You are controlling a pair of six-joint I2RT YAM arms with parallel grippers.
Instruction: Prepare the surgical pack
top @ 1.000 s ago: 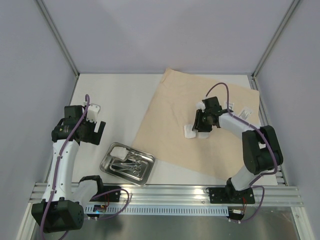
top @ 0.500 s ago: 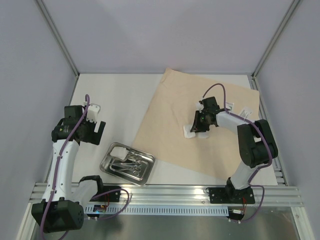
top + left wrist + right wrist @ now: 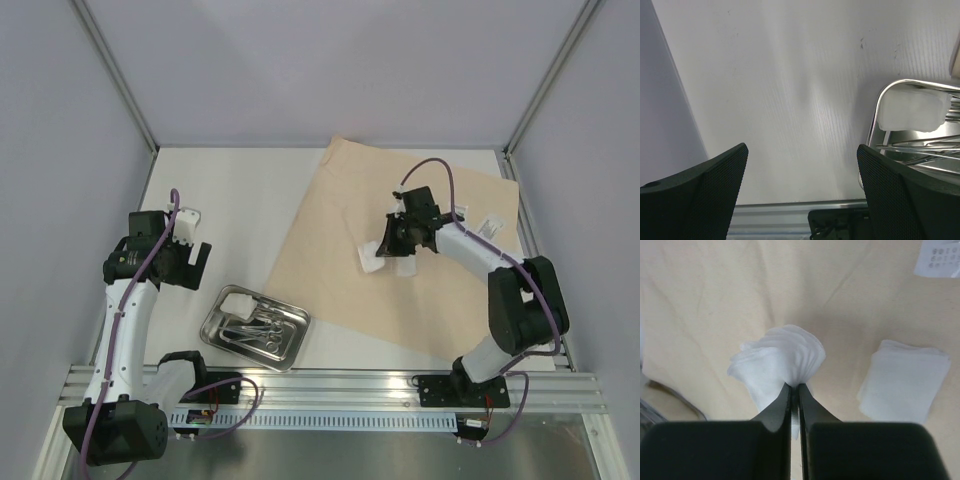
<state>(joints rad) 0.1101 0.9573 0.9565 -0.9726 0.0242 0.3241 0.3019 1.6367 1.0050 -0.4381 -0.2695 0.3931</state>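
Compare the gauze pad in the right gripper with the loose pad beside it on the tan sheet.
The held pad is clamped by the right gripper; the loose pad is untouched. The held pad is bunched, its layers fanned out; the loose pad lies as a flat, squarish stack. Both are white gauze over the tan sheet.

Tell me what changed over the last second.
The right gripper, shut on a gauze pad, carried it slightly left over the wrap; the pad hangs bunched from the fingertips. The second pad, the tray and the open left gripper stayed put.
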